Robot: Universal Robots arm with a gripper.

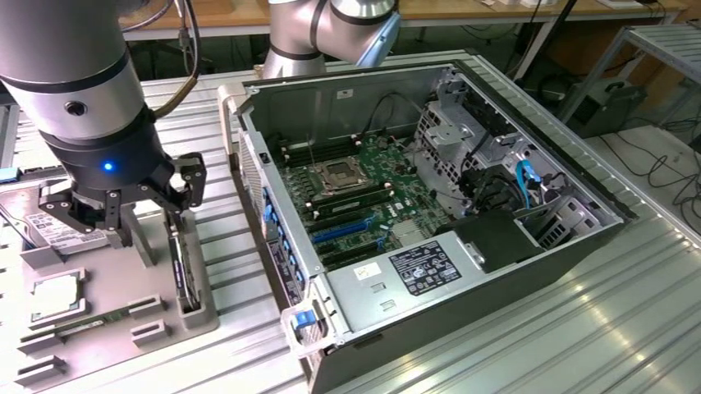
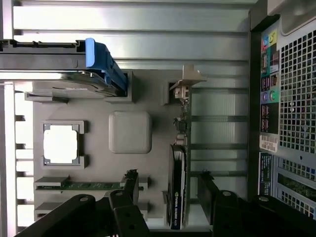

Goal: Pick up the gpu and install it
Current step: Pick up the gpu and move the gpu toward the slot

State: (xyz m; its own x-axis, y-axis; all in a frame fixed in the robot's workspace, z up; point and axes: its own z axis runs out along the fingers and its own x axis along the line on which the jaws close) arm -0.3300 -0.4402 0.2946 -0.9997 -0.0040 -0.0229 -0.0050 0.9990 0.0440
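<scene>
The gpu (image 1: pixel 184 267) stands on its edge in a slot of the grey parts tray (image 1: pixel 115 283), on the exterior view's left. The wrist view looks down on the gpu (image 2: pixel 177 185) as a thin dark card, its pale bracket (image 2: pixel 185 81) at the far end. My gripper (image 1: pixel 148 215) hangs just above the card. It is open, and in the wrist view the gripper (image 2: pixel 169 190) has one finger (image 2: pixel 131 185) on each side of the card, neither touching it.
The tray (image 2: pixel 148 96) also holds a silver hard drive (image 1: pixel 61 231) in a blue-tabbed caddy (image 2: pixel 101 59), a square processor (image 2: pixel 60 143) and a green memory stick (image 2: pixel 84 186). The open computer case (image 1: pixel 570 246) lies beside it, motherboard (image 1: pixel 362 193) and blue card slots (image 1: pixel 340 234) exposed.
</scene>
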